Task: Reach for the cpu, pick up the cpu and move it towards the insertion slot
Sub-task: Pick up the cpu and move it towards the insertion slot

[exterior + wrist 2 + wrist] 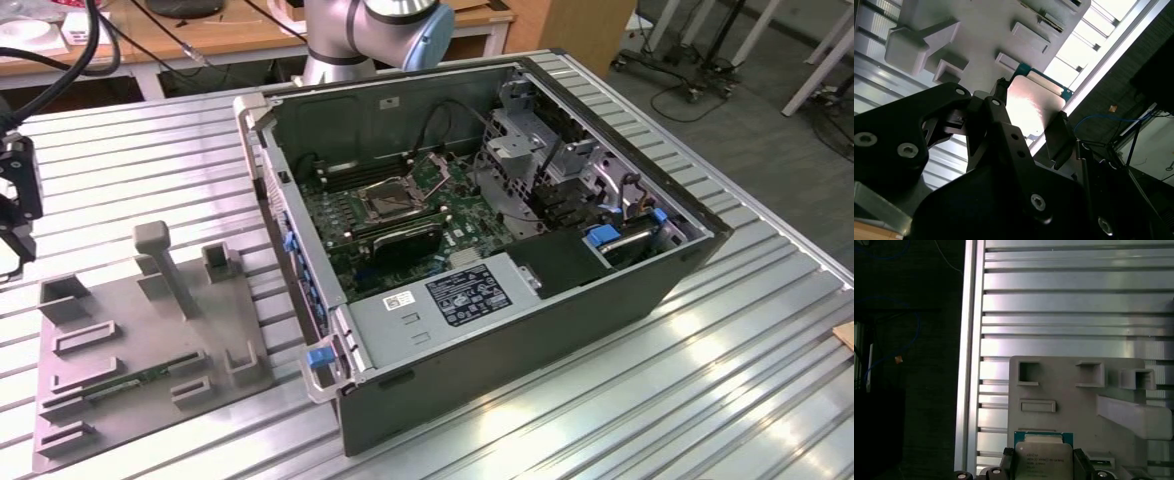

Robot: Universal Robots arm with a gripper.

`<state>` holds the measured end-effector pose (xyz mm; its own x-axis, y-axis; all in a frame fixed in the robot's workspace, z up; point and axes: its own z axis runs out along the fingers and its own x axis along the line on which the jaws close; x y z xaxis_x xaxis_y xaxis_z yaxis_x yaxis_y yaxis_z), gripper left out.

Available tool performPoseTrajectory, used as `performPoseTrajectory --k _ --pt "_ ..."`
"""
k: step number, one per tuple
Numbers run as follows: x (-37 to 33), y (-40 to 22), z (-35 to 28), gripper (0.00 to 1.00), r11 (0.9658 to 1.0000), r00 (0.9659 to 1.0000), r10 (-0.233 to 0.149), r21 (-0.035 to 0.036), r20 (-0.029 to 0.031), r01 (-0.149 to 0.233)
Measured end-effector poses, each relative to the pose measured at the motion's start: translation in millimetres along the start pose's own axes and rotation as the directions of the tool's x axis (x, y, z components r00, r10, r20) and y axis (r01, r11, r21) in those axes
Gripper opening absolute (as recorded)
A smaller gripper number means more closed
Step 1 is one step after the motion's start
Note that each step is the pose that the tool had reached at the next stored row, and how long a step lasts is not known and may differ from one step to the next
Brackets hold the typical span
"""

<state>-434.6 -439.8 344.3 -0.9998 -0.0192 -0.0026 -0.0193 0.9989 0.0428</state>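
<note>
Gripper [1029, 114] narrow, clamped on the cpu [1036, 100]: in the second wrist view one black finger [1000, 97] presses one edge of the chip and the other finger presses the opposite edge. First wrist view agrees, with the cpu [1043, 458] sitting square between the two dark fingers [1007, 462], silvery top facing the camera and green rim showing along its far edge. The chip hangs over the grey holder [1074, 405], over the part near the worktop's long edge rail; whether it is clear of the holder's surface I cannot tell. Holder has several rectangular recesses and a raised post. In the exterior view the black gripper body [14, 190] is at the worktop's edge on the exterior view's left, just beyond the holder [147, 330], which lies near the worktop's corner there. A thin green memory stick [127, 380] lies in one of the holder's long recesses. Worktop [747, 350] is slatted bright metal. Open computer case [561, 290] stands mid-worktop, side panel off, board exposed. Insertion slot [386, 198], silver frame and dark centre, sits on the board inside the case, well apart from the gripper and the cpu. Arm base [367, 35] stands at the worktop's far edge, behind the case.
</note>
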Motion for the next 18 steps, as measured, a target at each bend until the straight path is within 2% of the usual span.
performPoseTrajectory --k 11,18 --pt "0.0 0.1 -2.3 0.54 1.0000 1.0000 0.000 0.0001 0.0000 0.000" --pt "0.0 0.3 -6.8 0.54 1.0000 1.0000 0.000 -0.0001 0.0002 0.000"
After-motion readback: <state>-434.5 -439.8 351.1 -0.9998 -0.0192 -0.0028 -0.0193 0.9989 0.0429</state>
